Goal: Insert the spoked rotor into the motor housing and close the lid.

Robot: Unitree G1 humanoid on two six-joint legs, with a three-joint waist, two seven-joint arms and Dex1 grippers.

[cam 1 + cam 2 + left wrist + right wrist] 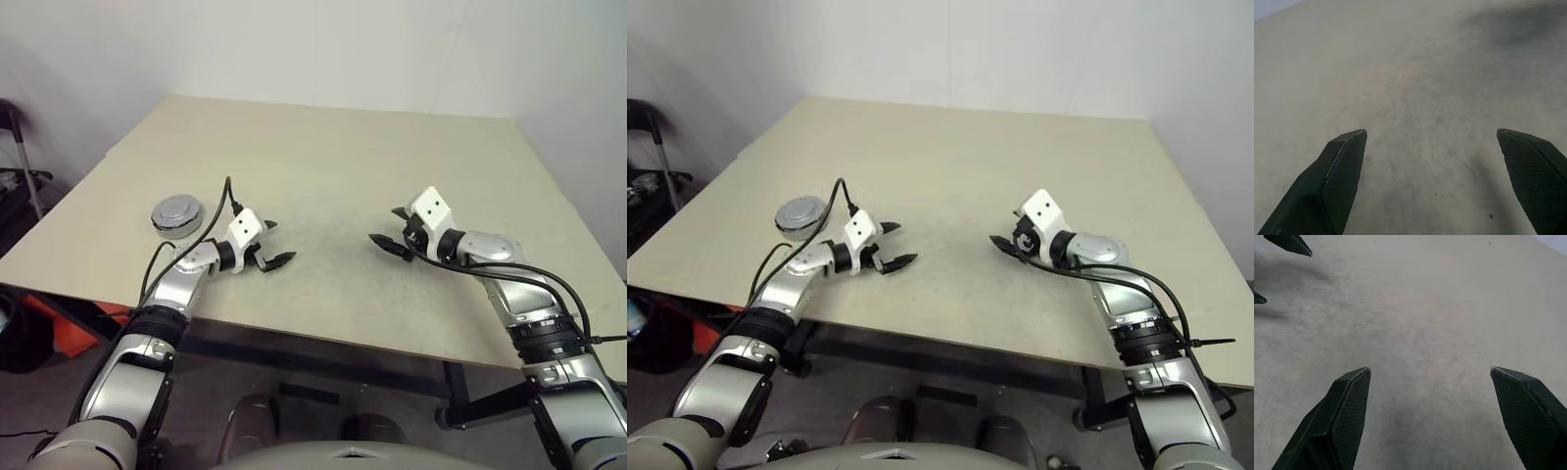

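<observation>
A round silver lid [177,211] with a raised centre lies at the table's left edge, on top of a round dark-sided body, the motor housing [172,230]. The housing's inside is hidden, and so is the spoked rotor. My left gripper [278,243] hovers open over the table, to the right of the lid and apart from it, with nothing between its fingers [1344,161]. My right gripper [385,224] stands open and empty at the table's middle right, pointing toward the left one. The left fingertips [1290,244] appear in the right wrist view.
The beige table [333,157] runs back to a white wall. Its near edge [323,338] passes just under both forearms. Dark clutter and an orange thing [69,328] lie on the floor off the table's left side.
</observation>
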